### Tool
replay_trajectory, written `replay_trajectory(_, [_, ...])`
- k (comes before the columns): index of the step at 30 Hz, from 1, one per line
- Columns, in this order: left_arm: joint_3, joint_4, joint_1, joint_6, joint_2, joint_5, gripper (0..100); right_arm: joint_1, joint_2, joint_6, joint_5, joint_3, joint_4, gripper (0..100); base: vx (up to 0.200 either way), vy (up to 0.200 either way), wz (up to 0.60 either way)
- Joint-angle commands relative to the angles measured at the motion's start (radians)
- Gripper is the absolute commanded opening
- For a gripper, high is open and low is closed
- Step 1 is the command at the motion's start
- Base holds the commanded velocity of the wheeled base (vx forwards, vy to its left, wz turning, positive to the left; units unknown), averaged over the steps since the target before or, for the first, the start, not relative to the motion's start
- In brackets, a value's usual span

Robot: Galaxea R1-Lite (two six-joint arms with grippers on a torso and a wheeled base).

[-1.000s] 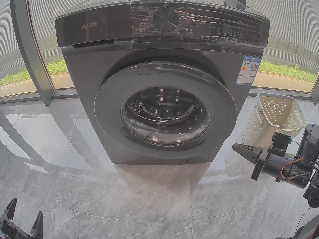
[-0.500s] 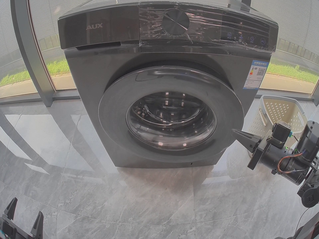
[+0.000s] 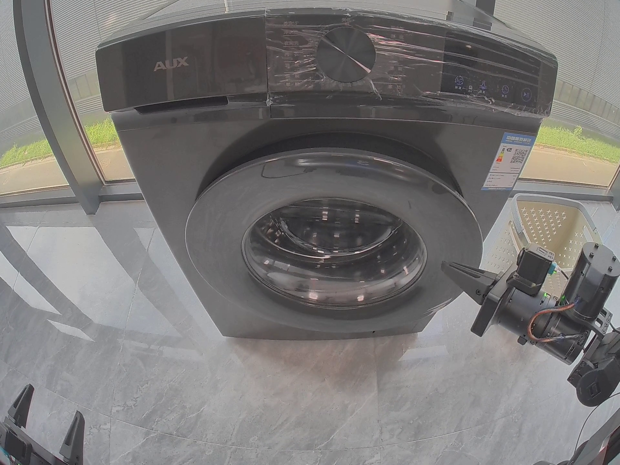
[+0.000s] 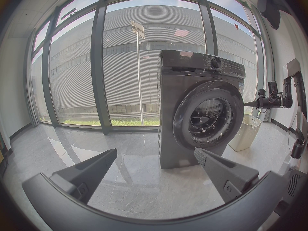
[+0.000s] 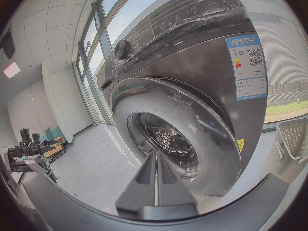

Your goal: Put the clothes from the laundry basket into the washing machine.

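Note:
A dark grey front-loading washing machine (image 3: 323, 163) stands before me with its round glass door (image 3: 332, 250) closed. A cream perforated laundry basket (image 3: 549, 227) sits on the floor just right of it; I cannot see inside it. My right gripper (image 3: 447, 266) is shut and empty, its tip close to the door's right rim, in front of the basket. The right wrist view has the shut fingers (image 5: 156, 164) pointing at the door (image 5: 166, 145), with the basket (image 5: 288, 141) beside. My left gripper (image 3: 46, 414) is held open and empty well above the floor at lower left, far from the machine (image 4: 199, 106).
Glossy grey tile floor (image 3: 258, 382) spreads in front of the machine. Tall windows with dark frames (image 3: 51, 98) stand behind and to both sides. The machine's control panel is wrapped in plastic film (image 3: 387, 53).
The head camera has come closer to the machine, which looks larger. My right gripper has moved left and slightly up, from in front of the basket toward the door's right rim. The left gripper stays put.

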Motion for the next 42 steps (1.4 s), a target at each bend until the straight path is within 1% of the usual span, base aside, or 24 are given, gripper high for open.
replay_trajectory(1, [0.016,0.0,0.0,0.001,-0.016,0.0,100,0.0,0.0,0.001,0.0,0.009,0.001,0,0.2,0.0,0.0])
replay_trajectory(6, [0.016,0.0,0.0,0.001,-0.016,0.0,100,-0.006,0.003,-0.001,-0.026,0.002,-0.006,0,0.2,0.0,0.0])
replay_trajectory(7, [0.016,0.0,0.0,0.001,-0.016,0.0,100,-0.008,0.003,-0.001,-0.027,0.002,-0.006,0,0.0,0.0,0.0])
replay_trajectory(8, [0.016,0.0,0.0,0.001,-0.016,0.0,100,-0.015,0.006,-0.001,-0.043,0.001,-0.006,0,0.0,0.0,0.0])
replay_trajectory(9, [0.016,0.0,0.0,0.001,-0.016,0.0,100,-0.017,0.006,0.001,-0.049,0.001,-0.006,0,0.0,0.0,0.0])
replay_trajectory(13, [0.016,0.0,0.0,0.001,-0.016,0.0,100,-0.025,0.009,0.004,-0.06,-0.016,-0.006,0,0.0,0.0,0.0])
replay_trajectory(15, [0.016,0.0,0.0,0.001,-0.016,0.0,100,-0.04,0.009,0.005,-0.07,-0.033,-0.003,0,0.0,0.0,0.0])
replay_trajectory(19, [0.016,0.0,0.0,0.001,-0.016,0.0,100,-0.063,0.011,0.008,-0.11,-0.053,0.001,0,0.0,0.0,0.0])
replay_trajectory(22, [0.016,0.0,0.0,0.001,-0.016,0.0,100,-0.075,0.011,0.008,-0.112,-0.051,-0.001,0,0.0,0.0,0.0])
replay_trajectory(30, [0.016,0.0,0.0,0.001,-0.016,0.0,100,-0.078,0.011,0.01,-0.115,-0.057,0.001,0,0.0,0.0,0.0])
replay_trajectory(34, [0.016,0.0,0.0,0.001,-0.016,0.0,100,-0.097,0.012,0.008,-0.141,-0.073,0.005,0,0.0,0.0,0.0])
replay_trajectory(42, [0.016,0.0,0.0,0.001,-0.016,0.0,100,-0.098,0.011,0.01,-0.149,-0.073,0.007,0,0.0,0.0,0.0])
